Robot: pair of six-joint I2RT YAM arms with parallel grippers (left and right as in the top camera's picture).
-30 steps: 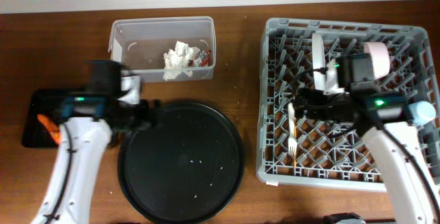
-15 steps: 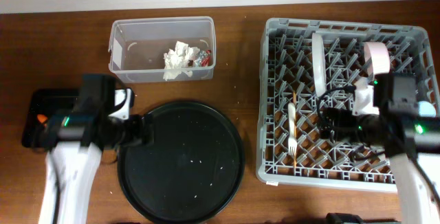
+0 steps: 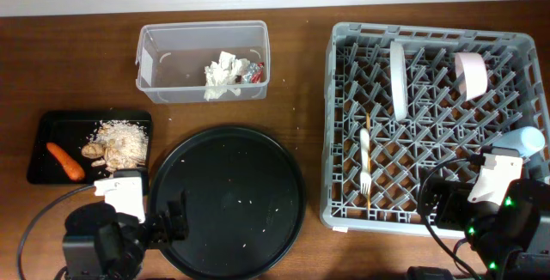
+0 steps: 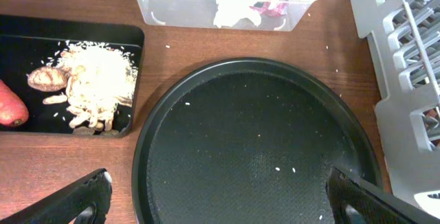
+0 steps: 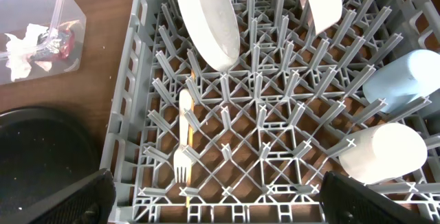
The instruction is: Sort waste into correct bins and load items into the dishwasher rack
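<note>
Overhead: the left gripper [image 4: 220, 198] and right gripper [image 5: 216, 198] are wide open and hold nothing. The plate [image 3: 398, 78], bowl [image 3: 471, 74] and fork [image 3: 364, 164] sit in the grey rack [image 3: 430, 33]. Tissue [image 3: 222, 74] lies in the clear tub [image 3: 159, 57], carrot [image 3: 64, 160] in the small black tray [image 3: 43, 130]

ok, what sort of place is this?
Probably a lab mock-up of a dish-clearing station: a wooden table with a grey dishwasher rack holding a plate, a clear tub of tissue, and a black tray of food scraps.
</note>
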